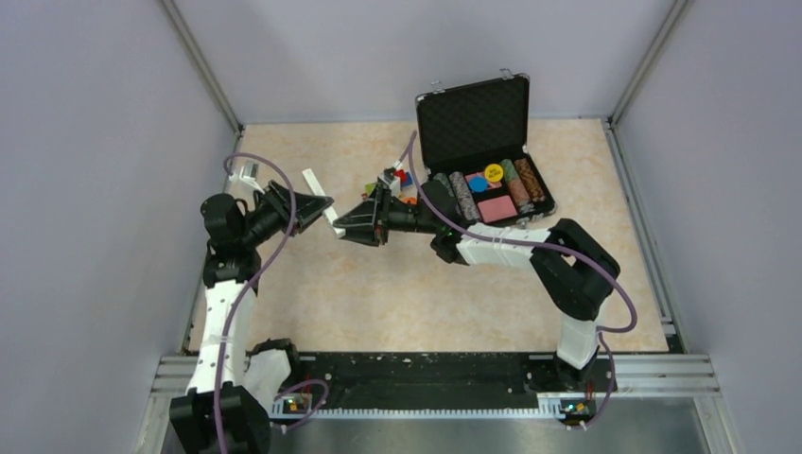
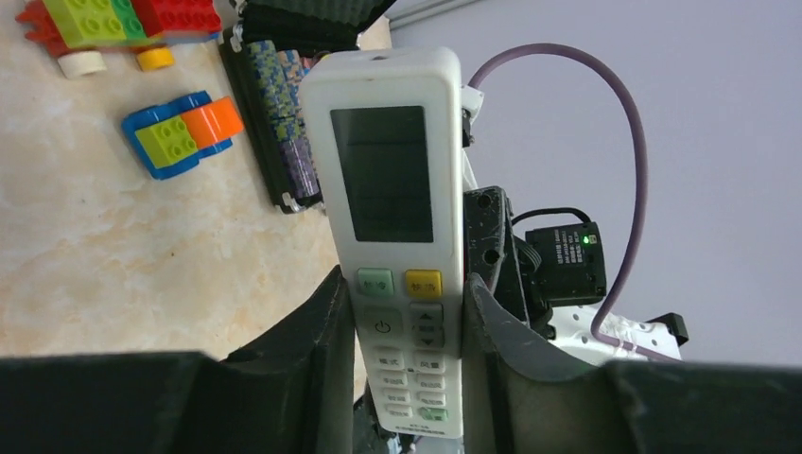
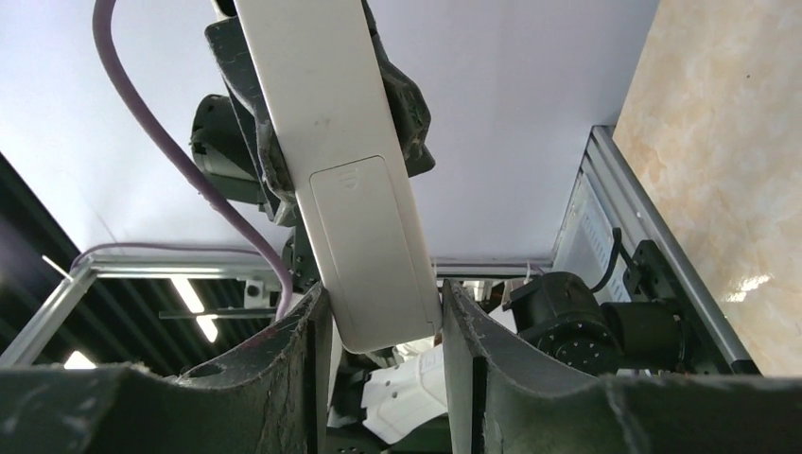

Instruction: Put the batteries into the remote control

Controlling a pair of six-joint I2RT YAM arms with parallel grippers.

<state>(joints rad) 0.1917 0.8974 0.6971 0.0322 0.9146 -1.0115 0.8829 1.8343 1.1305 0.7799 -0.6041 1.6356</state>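
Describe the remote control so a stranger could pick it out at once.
Start at the open black case at the table's far edge. Just left of it, the left gripper holds the remote control aloft. It is a slim white bar with a dark screen and green and yellow buttons, unlike the colourful toy blocks.

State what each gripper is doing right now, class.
Left gripper: closed on the remote control, button end.
Right gripper: closed on the remote control's bottom tip, also at the button end.
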